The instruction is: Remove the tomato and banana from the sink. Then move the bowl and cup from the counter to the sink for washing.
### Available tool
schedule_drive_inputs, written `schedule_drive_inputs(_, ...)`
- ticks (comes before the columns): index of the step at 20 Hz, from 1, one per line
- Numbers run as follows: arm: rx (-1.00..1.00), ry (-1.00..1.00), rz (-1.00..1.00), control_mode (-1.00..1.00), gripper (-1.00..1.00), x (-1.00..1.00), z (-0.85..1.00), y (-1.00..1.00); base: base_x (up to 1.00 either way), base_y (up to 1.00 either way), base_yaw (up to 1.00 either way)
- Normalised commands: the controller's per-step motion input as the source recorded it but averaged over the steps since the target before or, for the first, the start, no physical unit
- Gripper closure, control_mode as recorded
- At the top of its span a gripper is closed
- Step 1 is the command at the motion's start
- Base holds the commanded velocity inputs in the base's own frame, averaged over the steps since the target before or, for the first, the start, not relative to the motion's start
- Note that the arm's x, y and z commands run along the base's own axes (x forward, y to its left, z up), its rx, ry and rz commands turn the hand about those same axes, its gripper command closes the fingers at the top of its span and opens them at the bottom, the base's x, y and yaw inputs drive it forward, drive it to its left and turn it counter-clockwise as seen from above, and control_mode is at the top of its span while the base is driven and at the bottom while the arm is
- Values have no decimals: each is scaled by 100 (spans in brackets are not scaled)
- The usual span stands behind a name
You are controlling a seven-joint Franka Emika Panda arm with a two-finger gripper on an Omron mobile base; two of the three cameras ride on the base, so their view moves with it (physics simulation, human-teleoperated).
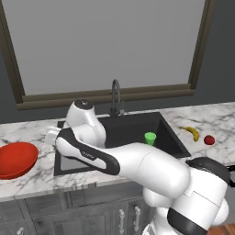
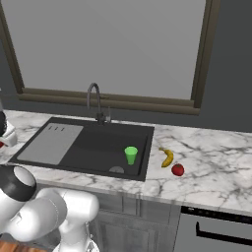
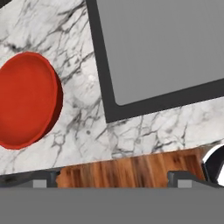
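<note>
claw [image 3: 112, 177] spread wide, nothing held; glossy round red bowl [image 3: 26, 99] seen left of claw, on veined marble counter [image 3: 83, 118].

Glossy white arm [image 1: 151, 167], dark joints

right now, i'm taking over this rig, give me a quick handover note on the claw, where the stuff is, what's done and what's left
Claw: open and empty, over the counter's front edge left of the sink, with the bowl ahead of it.
Tomato and banana: on the counter right of the sink, close together.
Cup: upright in the sink basin, near its right wall.
Bowl: on the counter left of the sink, not gripped.
Done: fruit out, cup in.
Left: grasp the bowl and set it in the sink.
</note>
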Motion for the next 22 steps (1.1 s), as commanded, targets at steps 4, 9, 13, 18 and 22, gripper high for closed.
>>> schedule_drive_inputs(4, 4, 0, 0, -100, -100, 0, 0, 26, 0, 0, 0)
schedule_drive_inputs(9, 2, 0, 0, -100, -100, 1, 0, 27, 0, 0, 0)
schedule_drive_inputs(13, 1, 1, 0, -100, -100, 1, -4, 23, 0, 0, 0)
schedule_drive_inputs(18, 0, 2, 0, -100, -100, 1, -12, 20, 0, 0, 0)
schedule_drive_inputs(22, 0, 0, 0, -100, -100, 2, -17, 17, 0, 0, 0)
